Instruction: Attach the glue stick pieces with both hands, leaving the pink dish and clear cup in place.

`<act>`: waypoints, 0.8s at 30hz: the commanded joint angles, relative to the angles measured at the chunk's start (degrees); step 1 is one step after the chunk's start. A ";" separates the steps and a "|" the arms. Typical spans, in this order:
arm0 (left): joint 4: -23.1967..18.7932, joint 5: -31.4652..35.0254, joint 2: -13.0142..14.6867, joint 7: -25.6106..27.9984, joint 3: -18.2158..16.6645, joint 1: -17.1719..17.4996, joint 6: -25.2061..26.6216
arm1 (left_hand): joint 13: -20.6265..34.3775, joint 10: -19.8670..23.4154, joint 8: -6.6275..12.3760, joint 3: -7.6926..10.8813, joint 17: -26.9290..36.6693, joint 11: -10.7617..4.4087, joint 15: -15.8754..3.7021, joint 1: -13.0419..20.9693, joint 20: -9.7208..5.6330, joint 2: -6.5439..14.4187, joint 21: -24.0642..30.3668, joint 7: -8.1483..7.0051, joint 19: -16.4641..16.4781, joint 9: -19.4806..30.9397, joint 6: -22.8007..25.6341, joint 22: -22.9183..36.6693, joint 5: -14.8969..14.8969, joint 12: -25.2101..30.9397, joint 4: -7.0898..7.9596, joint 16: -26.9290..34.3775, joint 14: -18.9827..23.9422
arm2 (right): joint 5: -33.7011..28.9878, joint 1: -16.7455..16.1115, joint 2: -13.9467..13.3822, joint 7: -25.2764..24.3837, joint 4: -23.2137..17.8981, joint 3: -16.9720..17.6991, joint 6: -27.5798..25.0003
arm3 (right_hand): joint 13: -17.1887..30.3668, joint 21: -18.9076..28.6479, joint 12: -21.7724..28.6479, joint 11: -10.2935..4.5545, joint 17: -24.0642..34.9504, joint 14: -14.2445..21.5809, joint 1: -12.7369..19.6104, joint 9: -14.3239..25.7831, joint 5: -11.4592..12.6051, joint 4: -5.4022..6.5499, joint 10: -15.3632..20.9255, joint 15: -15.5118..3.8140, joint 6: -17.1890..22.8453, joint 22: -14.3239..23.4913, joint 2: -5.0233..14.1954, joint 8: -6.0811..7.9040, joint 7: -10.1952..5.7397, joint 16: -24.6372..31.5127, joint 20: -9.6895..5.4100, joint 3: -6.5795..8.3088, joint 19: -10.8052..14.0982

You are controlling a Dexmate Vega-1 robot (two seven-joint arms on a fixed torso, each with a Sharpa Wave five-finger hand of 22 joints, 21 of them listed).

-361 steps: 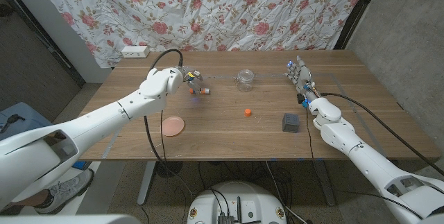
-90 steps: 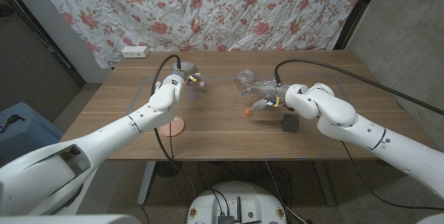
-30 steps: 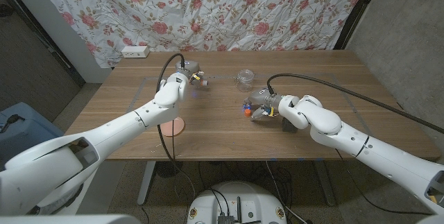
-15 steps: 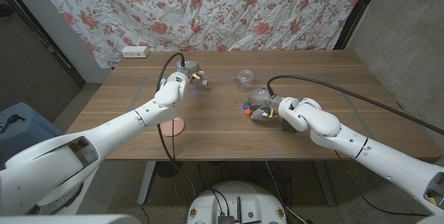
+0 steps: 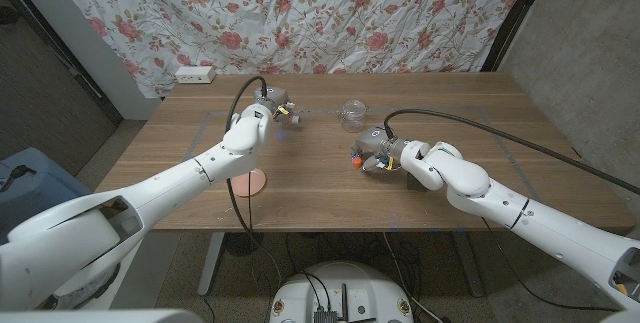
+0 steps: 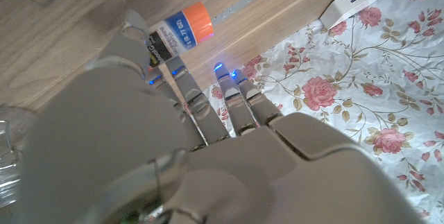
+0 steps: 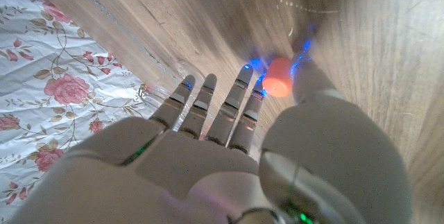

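Note:
My left hand (image 5: 272,109) is raised over the table's far left part and holds the glue stick body (image 5: 291,117). In the left wrist view the fingers (image 6: 182,85) wrap the white labelled tube (image 6: 177,30), with its orange end sticking out past them. The small orange cap (image 5: 357,161) lies on the wood near the table's middle. My right hand (image 5: 374,150) is down on it. In the right wrist view the cap (image 7: 279,85) sits loose between the thumb and a fingertip (image 7: 258,89).
The clear cup (image 5: 352,113) stands just beyond my right hand. The pink dish (image 5: 253,181) lies toward the front left. A dark cube (image 5: 415,177) sits partly behind my right forearm. A white power strip (image 5: 194,74) lies at the far left edge.
Over the earlier frames my right arm swung in from the table's far right to the orange cap, and in the last second it stayed still there. My left hand kept the tube.

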 commanded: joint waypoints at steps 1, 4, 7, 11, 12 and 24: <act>0.61 0.06 -0.22 0.01 0.13 -0.31 -0.51 | 0.92 7.48 0.22 1.01 -0.01 1.57 -8.99 -4.10 -1.55 3.75 0.21 5.16 0.04 0.37 5.93 0.31 0.38 0.19 0.52 -0.17 0.61 | 0.34 0.65 0.25 -0.46 0.87 -0.24 0.58 | 0.11 -0.01 -0.15 -0.10 0.24 1.32 0.64 0.26 -0.03 0.08 1.81 -8.09 1.84 0.20 0.82 0.96 0.10 0.78 -0.20 -0.51 0.65; 0.91 -0.11 -0.31 0.13 0.13 -0.46 -0.87 | 0.92 7.48 0.21 1.10 -0.01 1.58 -8.98 -4.20 -1.55 3.76 0.21 5.17 0.05 0.34 5.99 0.30 0.38 0.19 0.53 -0.18 0.66 | 0.56 0.63 0.32 -0.87 1.01 -0.18 0.60 | 0.13 -0.03 -0.29 -0.13 0.37 1.74 1.00 0.28 -0.02 0.07 2.87 -8.21 3.16 0.20 1.06 1.43 0.09 1.08 -0.22 -0.80 0.79; 1.21 -0.10 -0.47 0.19 0.20 -0.63 -0.96 | 0.92 7.49 0.14 1.17 -0.02 1.57 -8.99 -4.25 -1.58 3.73 0.20 5.14 0.04 0.36 5.84 0.30 0.38 0.19 0.49 -0.20 0.66 | 0.77 0.68 0.33 -1.27 1.18 -0.18 0.78 | 0.15 -0.10 -0.95 -0.15 0.61 2.19 1.90 0.28 -0.04 -0.03 4.56 -8.24 5.82 0.20 1.23 2.31 0.05 1.55 -0.28 -1.59 0.98; 1.46 -0.13 -0.58 0.12 0.32 -0.80 -1.07 | 0.92 7.51 0.18 1.23 -0.02 1.57 -9.00 -4.29 -1.57 3.72 0.18 5.19 -0.01 0.36 5.94 0.30 0.39 0.20 0.47 -0.21 0.68 | 0.81 0.70 0.37 -1.57 1.31 -0.26 0.80 | 0.21 -0.03 -1.11 -0.17 0.81 2.53 2.51 0.25 -0.04 0.00 6.01 -8.30 7.15 0.20 1.69 2.71 0.05 1.92 -0.51 -1.94 1.33; 1.52 -0.14 -0.63 0.14 0.33 -0.82 -1.05 | 0.92 7.51 0.18 1.24 -0.01 1.57 -8.99 -4.31 -1.58 3.72 0.18 5.18 -0.03 0.36 5.95 0.30 0.38 0.20 0.48 -0.20 0.69 | 0.75 0.69 0.40 -1.63 1.33 -0.28 0.73 | 0.21 -0.01 -1.15 -0.17 0.84 2.62 2.56 0.25 -0.04 0.02 6.08 -8.30 7.31 0.20 1.76 2.76 0.06 1.99 -0.55 -1.97 1.40; 1.73 -0.17 -0.68 0.26 0.47 -1.01 -1.14 | 0.92 7.53 0.18 1.40 0.02 1.57 -9.08 -4.33 -1.56 3.70 0.17 5.22 -0.04 0.35 6.05 0.29 0.39 0.20 0.37 -0.19 0.71 | 1.68 0.64 0.44 -2.59 1.63 -0.02 0.49 | 0.34 0.06 -1.34 -0.22 1.28 4.05 3.85 0.28 -0.16 0.02 8.70 -8.37 10.46 0.20 2.80 3.80 0.06 3.11 -0.90 -2.56 2.10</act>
